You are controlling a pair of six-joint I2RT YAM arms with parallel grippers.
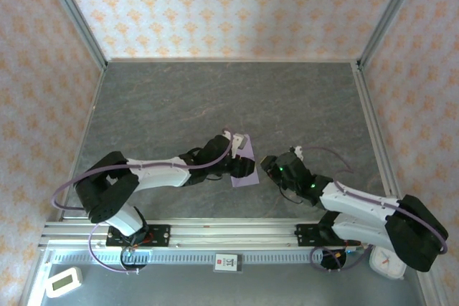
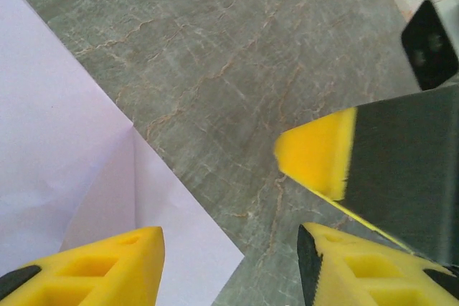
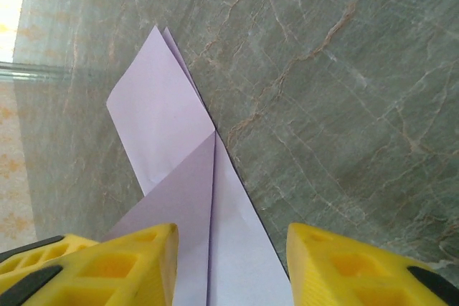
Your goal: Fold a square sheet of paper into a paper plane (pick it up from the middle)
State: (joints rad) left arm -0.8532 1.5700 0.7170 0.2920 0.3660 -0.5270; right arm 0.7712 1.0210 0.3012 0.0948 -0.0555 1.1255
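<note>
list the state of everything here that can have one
square sheet of paper: partly folded, flaps creased over to a centre line, lying flat on the table
left gripper: open, low over the paper's edge
right gripper: open, low over the paper

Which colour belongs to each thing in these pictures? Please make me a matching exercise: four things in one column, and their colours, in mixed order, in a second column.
Things
1. sheet of paper
2. table
3. left gripper fingers
4. wall

Colours
A. yellow
B. cream with an orange pattern
C. pale lilac
D. grey, marbled

Right pairs: 1-C; 2-D; 3-A; 4-B
</note>
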